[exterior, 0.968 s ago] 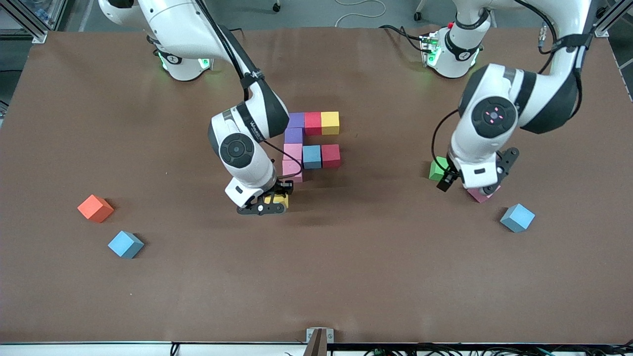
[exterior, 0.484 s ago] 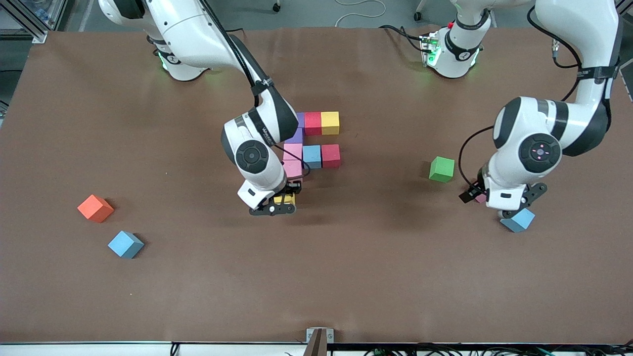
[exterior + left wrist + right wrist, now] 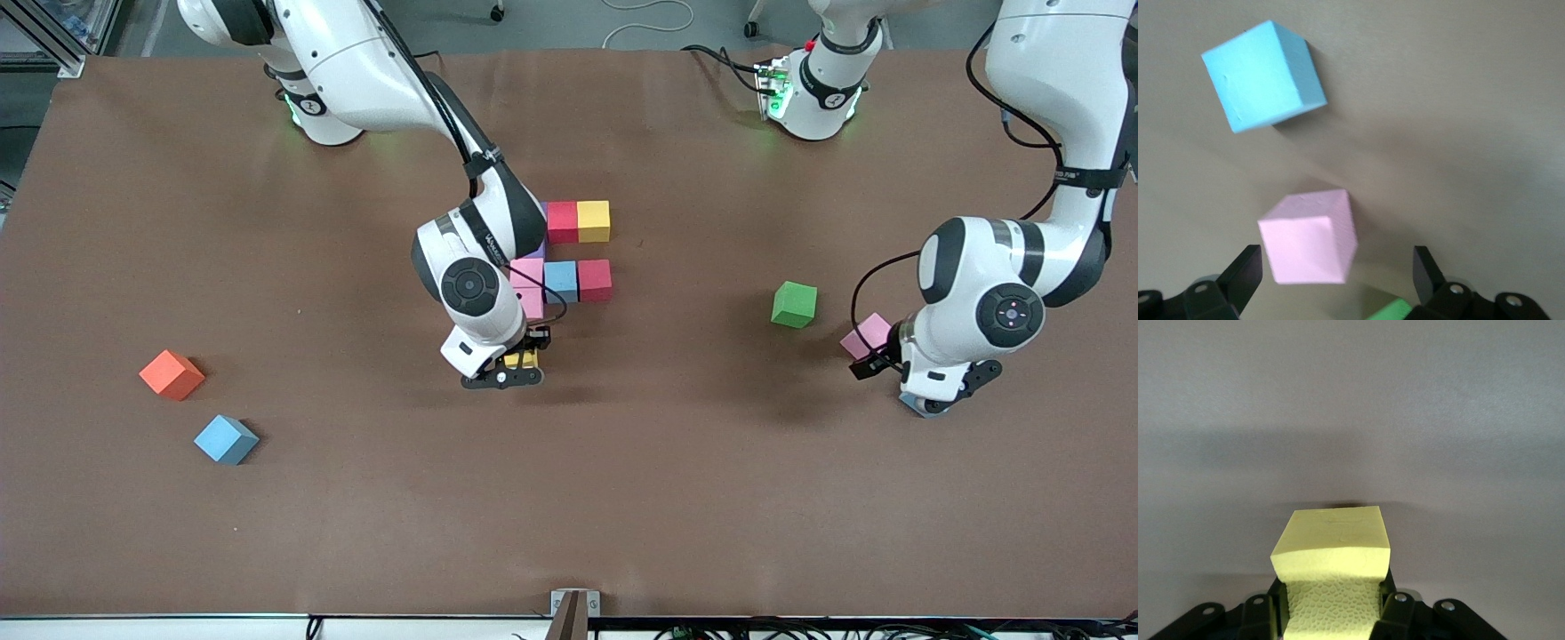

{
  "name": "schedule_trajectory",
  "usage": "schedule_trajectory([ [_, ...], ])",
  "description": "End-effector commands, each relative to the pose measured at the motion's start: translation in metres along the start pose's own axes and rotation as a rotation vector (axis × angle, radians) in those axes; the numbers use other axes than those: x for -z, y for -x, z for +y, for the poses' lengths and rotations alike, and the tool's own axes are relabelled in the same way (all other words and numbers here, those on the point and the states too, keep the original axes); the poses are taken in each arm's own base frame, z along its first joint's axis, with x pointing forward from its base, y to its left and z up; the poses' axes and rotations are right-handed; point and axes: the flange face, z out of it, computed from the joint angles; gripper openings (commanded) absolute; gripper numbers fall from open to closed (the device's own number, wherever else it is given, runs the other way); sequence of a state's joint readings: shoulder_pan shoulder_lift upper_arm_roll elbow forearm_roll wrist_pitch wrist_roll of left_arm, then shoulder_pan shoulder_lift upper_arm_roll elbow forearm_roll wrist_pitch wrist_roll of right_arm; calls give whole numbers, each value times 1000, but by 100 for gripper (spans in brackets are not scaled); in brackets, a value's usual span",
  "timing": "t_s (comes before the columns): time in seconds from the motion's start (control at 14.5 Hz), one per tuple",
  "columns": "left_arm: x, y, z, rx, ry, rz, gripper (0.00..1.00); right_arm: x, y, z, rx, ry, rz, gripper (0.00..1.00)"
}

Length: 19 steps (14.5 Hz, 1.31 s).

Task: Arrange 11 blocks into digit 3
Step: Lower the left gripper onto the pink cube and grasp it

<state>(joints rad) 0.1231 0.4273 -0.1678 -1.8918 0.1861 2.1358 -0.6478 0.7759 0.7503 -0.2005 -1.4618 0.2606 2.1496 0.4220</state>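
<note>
The partial digit 3 lies mid-table: a red block (image 3: 562,221) and a yellow block (image 3: 593,220) in one bar, then pink (image 3: 526,270), light blue (image 3: 561,281) and red (image 3: 595,280) in another, with a pink block (image 3: 532,305) below. The right arm hides the rest of the column. My right gripper (image 3: 507,371) (image 3: 1331,608) is shut on a yellow block (image 3: 523,359) (image 3: 1335,557), low over the table beside that last pink block. My left gripper (image 3: 926,388) (image 3: 1335,272) is open above a loose pink block (image 3: 868,336) (image 3: 1310,243). A green block (image 3: 794,304) lies apart.
An orange cube (image 3: 172,374) and a blue cube (image 3: 226,439) sit near the right arm's end. Another blue cube (image 3: 1263,75) lies by the left gripper, mostly hidden under it in the front view. Bare brown table surrounds the figure.
The left arm swung away from the green block, toward its own end of the table, uncovering the pink block. The right gripper carried the yellow block a little toward the figure.
</note>
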Motion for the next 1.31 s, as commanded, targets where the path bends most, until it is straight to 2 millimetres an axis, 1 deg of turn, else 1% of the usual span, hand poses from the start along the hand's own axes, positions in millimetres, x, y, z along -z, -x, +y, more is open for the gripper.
schedule_trajectory([
  [0.0, -14, -11, -22, -14, 13, -29, 99, -6, 1, -9, -31, -16, -23, 1],
  [0.07, -16, -11, -23, 10, 33, -49, 100, -7, 3, -12, -33, -16, -25, 1],
  [0.21, -24, -19, -49, 117, 107, -115, 100, -12, 6, -16, -36, -9, -31, 1],
  [0.28, -26, -21, -53, 134, 119, -127, 100, -12, 7, -16, -41, -8, -33, 1],
  [0.42, -29, -20, -53, 136, 119, -132, 100, -12, 13, -25, -32, -7, -32, 1],
  [0.48, -32, -19, -55, 134, 115, -138, 100, -11, 13, -24, -31, -4, -32, 1],
  [0.55, -41, -18, -54, 130, 110, -151, 100, -11, 13, -24, -31, -4, -34, 1],
  [0.76, -55, -18, -51, 129, 111, -160, 100, -13, 15, -23, -31, 4, -46, 1],
  [1.04, -62, -20, -50, 130, 117, -158, 100, -16, 17, -21, -37, 14, -58, 1],
  [1.25, -76, -17, -48, 124, 108, -182, 96, -16, 17, -21, -41, 16, -61, 1],
])
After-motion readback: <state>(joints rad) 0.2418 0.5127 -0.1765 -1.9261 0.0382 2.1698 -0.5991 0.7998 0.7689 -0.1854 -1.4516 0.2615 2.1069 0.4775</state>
